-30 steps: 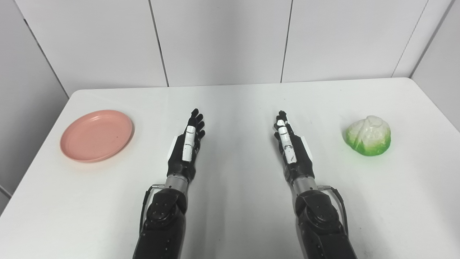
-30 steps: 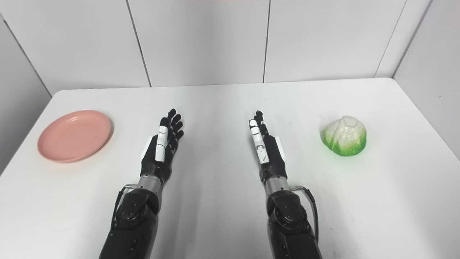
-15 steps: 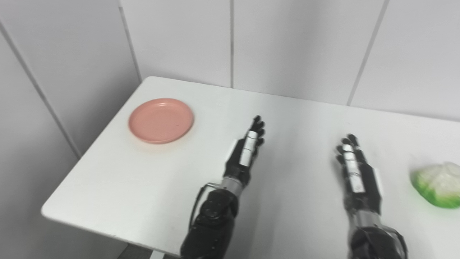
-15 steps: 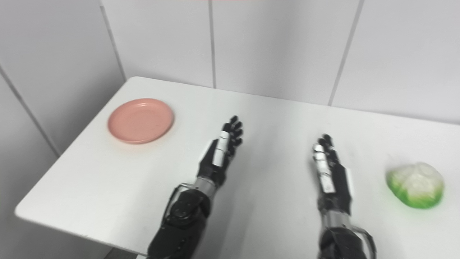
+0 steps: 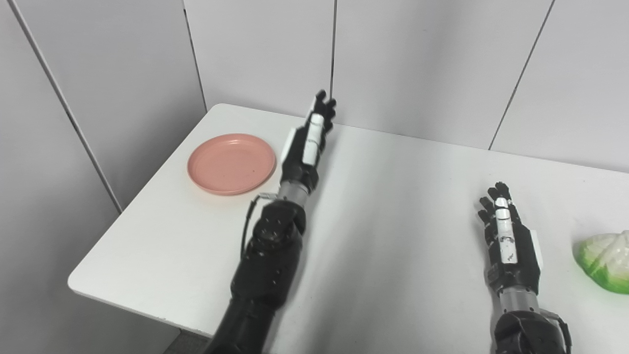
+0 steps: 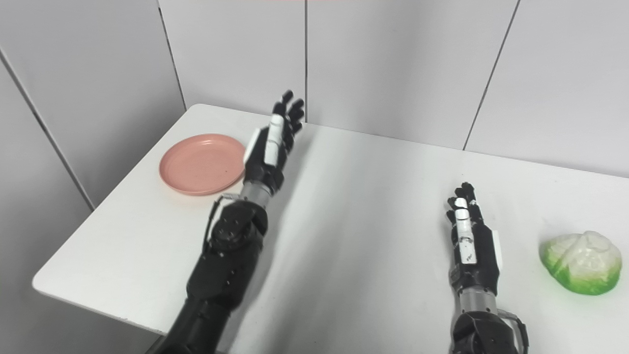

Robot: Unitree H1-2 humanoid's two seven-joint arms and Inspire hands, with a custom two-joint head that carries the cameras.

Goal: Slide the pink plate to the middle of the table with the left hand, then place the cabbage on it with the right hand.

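Note:
The pink plate (image 5: 231,163) lies near the table's far left corner. My left hand (image 5: 307,142) is open and empty, raised above the table just to the right of the plate, fingers pointing toward the back wall. It does not touch the plate. The green and white cabbage (image 6: 582,263) sits at the right edge of view. My right hand (image 5: 511,243) is open and empty, low over the table, a short way left of the cabbage. The plate (image 6: 202,163) and both hands also show in the right eye view.
The white table (image 5: 393,206) has its left edge and front left corner in view. Grey wall panels (image 5: 422,59) stand close behind the table and along its left side.
The camera has turned left. My left arm has stretched forward and up, so the hand is now beside the plate's right rim. The right hand, the plate and the cabbage have stayed put.

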